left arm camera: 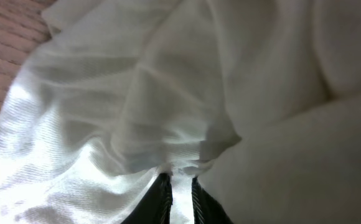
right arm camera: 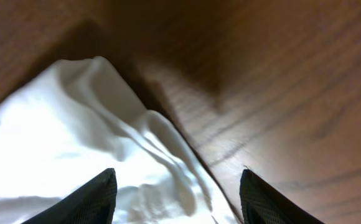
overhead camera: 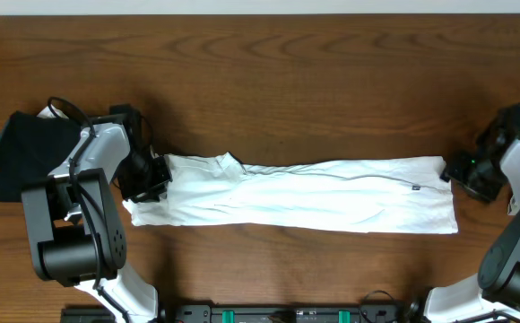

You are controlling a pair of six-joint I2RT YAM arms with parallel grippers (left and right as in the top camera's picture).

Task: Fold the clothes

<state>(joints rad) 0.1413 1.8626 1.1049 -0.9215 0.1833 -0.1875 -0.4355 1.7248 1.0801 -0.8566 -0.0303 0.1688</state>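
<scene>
A white T-shirt (overhead camera: 305, 193) lies folded into a long band across the wooden table, with a small dark label (overhead camera: 415, 187) near its right end. My left gripper (overhead camera: 152, 178) is at the shirt's left end, and in the left wrist view its jaws (left arm camera: 179, 186) are shut on a fold of the white cloth (left arm camera: 168, 93). My right gripper (overhead camera: 462, 172) is at the shirt's right end. In the right wrist view its fingers (right arm camera: 177, 193) are open, with the shirt's edge (right arm camera: 93, 143) between them. No grey-beige garment is in view.
A dark garment (overhead camera: 22, 152) lies at the table's left edge, behind the left arm. The table (overhead camera: 287, 72) is brown wood. A black rail with the arm bases (overhead camera: 287, 314) runs along the front edge.
</scene>
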